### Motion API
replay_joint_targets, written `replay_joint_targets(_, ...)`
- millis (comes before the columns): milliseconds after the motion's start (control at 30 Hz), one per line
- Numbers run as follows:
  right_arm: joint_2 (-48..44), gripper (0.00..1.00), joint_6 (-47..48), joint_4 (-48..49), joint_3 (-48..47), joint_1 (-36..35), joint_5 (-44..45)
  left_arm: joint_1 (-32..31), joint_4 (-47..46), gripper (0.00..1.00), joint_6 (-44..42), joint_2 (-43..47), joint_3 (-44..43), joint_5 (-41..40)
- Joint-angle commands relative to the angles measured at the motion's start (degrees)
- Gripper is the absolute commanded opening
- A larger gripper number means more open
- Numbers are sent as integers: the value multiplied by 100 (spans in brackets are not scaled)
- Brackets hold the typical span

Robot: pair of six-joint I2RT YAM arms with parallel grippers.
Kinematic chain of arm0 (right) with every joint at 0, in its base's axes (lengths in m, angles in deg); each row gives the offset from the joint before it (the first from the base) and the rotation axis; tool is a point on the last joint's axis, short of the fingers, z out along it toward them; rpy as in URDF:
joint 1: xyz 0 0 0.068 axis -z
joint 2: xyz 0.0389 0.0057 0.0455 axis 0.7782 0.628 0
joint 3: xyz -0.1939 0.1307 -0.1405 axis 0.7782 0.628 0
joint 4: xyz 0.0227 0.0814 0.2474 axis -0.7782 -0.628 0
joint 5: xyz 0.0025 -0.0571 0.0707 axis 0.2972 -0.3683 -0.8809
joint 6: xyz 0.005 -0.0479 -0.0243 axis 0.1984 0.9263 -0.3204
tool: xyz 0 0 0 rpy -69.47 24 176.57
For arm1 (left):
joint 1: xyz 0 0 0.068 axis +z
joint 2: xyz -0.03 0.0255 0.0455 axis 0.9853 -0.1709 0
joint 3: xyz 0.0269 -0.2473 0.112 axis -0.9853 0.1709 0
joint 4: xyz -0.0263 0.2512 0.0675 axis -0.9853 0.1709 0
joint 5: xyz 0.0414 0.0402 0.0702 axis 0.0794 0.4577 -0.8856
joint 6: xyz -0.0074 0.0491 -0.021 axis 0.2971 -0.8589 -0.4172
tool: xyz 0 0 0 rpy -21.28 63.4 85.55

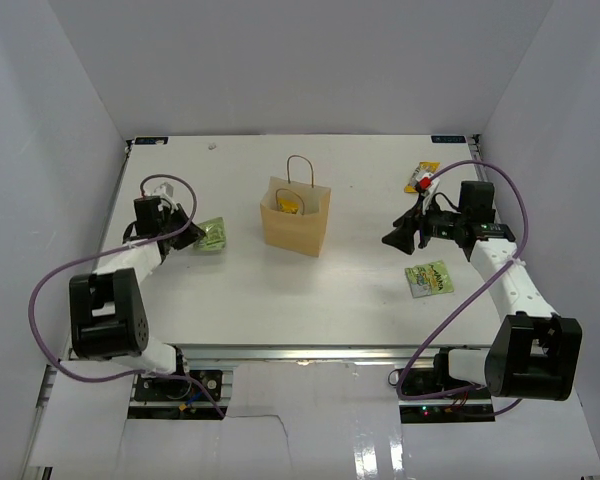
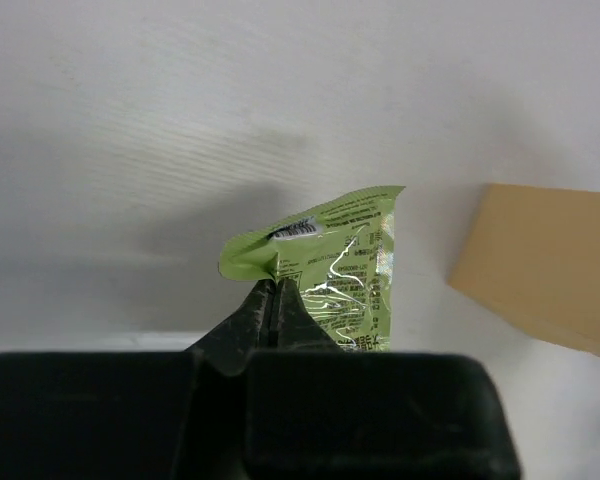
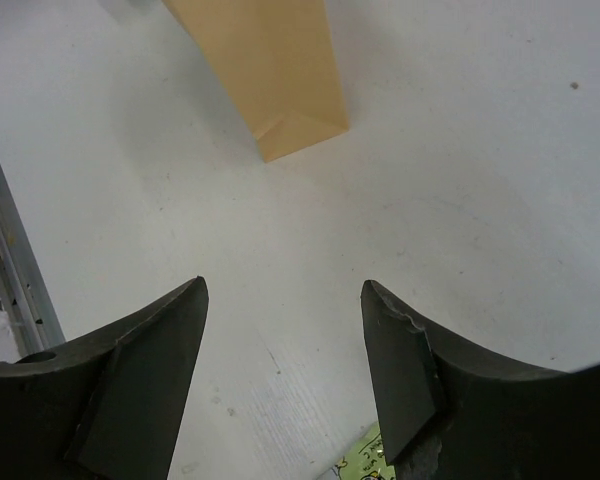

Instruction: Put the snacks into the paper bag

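The tan paper bag [image 1: 296, 216] stands upright at the table's middle, a yellow snack showing inside its mouth [image 1: 289, 207]. My left gripper [image 1: 187, 236] is shut on a corner of a light-green packet [image 1: 213, 235], left of the bag. In the left wrist view that packet [image 2: 345, 265] sticks up from the closed tips [image 2: 275, 288], with the bag [image 2: 545, 268] at the right. My right gripper [image 1: 393, 238] hangs open right of the bag with nothing between its fingers [image 3: 285, 290]. A green packet [image 1: 428, 277] lies below it, and a yellow bar wrapper [image 1: 422, 176] lies at the far right.
White walls close in the table on the left, back and right. The table's metal front rail [image 1: 300, 352] runs along the near side between the two arm bases. In the right wrist view the bag's bottom corner [image 3: 280, 70] stands ahead and a packet corner [image 3: 365, 462] peeks out by the right finger.
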Motion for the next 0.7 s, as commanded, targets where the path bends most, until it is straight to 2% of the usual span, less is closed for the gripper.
replay_joint_targets(0,-29,69,283,-329,171,22,-227,-17,-1141,0,694,1143,380,1103)
replay_joint_targets(133,-38,69,344,-355,276,22,-210,-131,-1836,0,837,1820,574,1684)
replay_joint_targets(267,-12,69,397,-347,268,22,-192,-377,-1908,0,354,2102,197,2027)
replay_joint_targets(533,68,69,511,-373,198,22,-8,-1746,-1917,0,-1665,1805,-1190,1633)
replay_joint_targets(633,24,69,634,-478,233,22,45,-2046,-1917,0,-2133,1620,-1534,1300)
replay_joint_targets(667,-2,69,669,-513,268,22,63,-2091,-1925,0,-2535,1497,-1614,1272)
